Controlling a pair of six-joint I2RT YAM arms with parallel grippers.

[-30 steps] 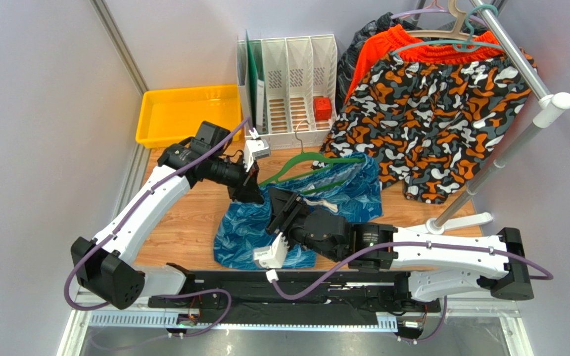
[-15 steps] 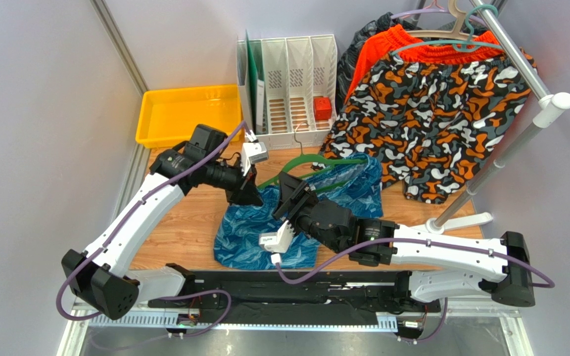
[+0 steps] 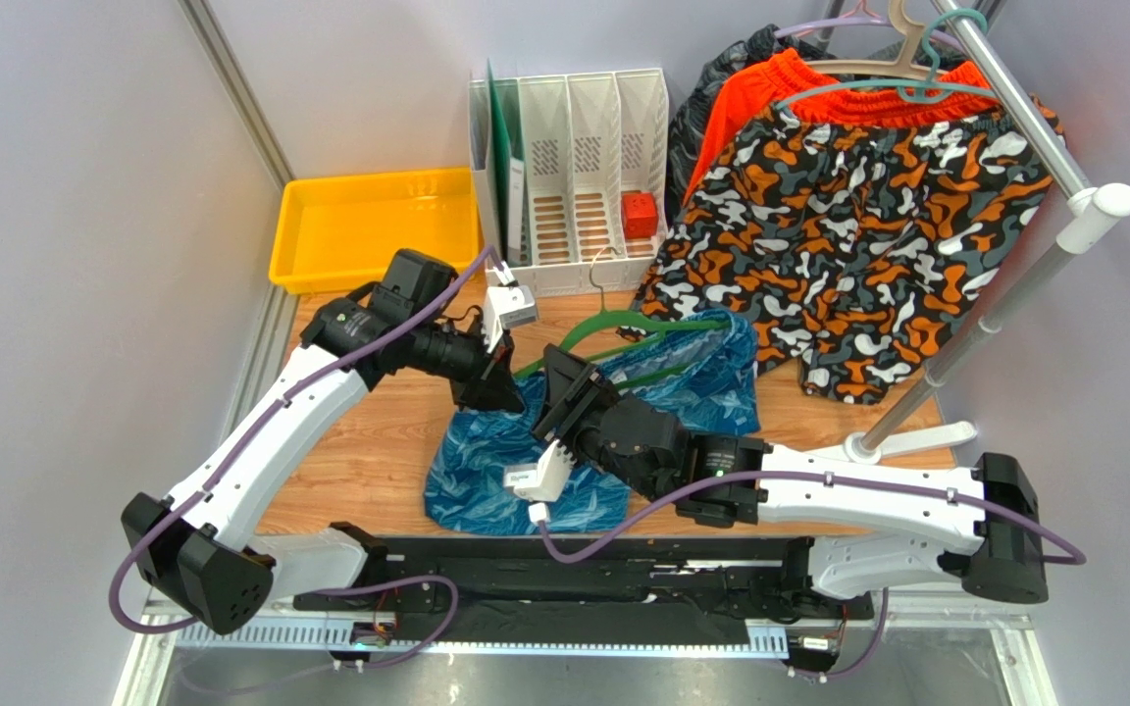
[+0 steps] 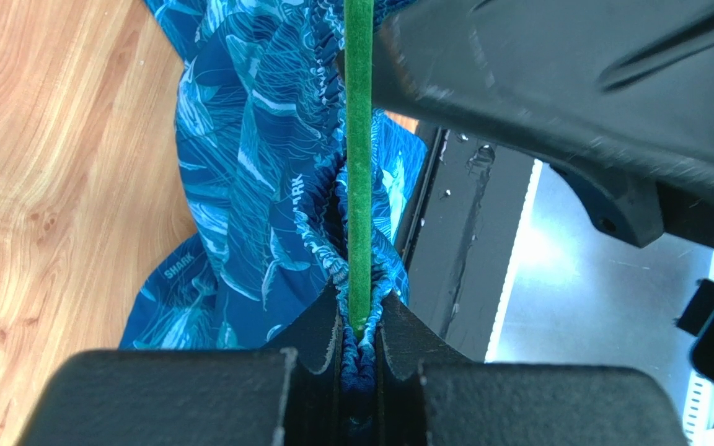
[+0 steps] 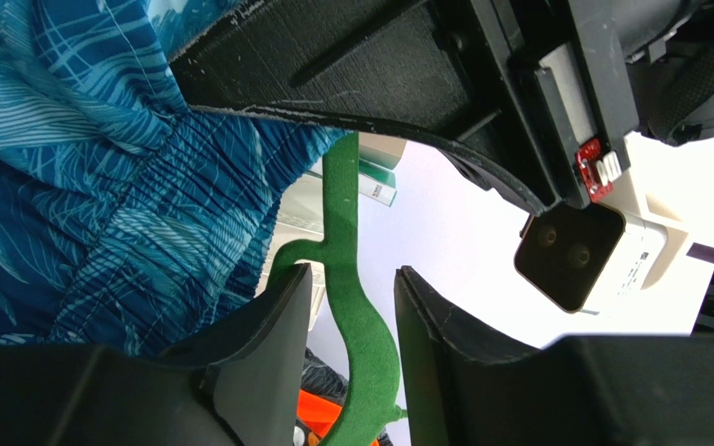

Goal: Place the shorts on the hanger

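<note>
Wood-grain tabletop (image 3: 365, 441) inside pale grey walls, seen from above; positions are given against the white file rack (image 3: 586, 147) at the far edge.

1. Nearest the arm bases, well to the near side of the rack, the shorts (image 3: 475, 464) lie partly flat on the table. Their elastic waistband is lifted and gathered toward the rack.
2. Left gripper (image 4: 359, 330): on the near side of the rack's left end. Its fingers are pinched together on bunched waistband fabric at the hanger's left end. The hanger runs straight out from the fingertips along the gathered waistband.
3. Right gripper (image 5: 353, 279): just beside the left one, also on the rack's near side. Its jaws stand apart, one on each side of the hanger's arm. Daylight shows between the arm and each finger, so no grip is established.
4. Hanger: held above the table between the shorts and the rack, hook end toward the rack.
5. Yellow tray (image 3: 365, 228): just left of the rack.
6. Small red object (image 3: 639, 215): inside the rack's right-hand compartment.
7. Camouflage shorts (image 3: 851, 250) and orange shorts (image 3: 763, 88): right of the rack, hanging from a metal rail (image 3: 1028, 118).
</note>
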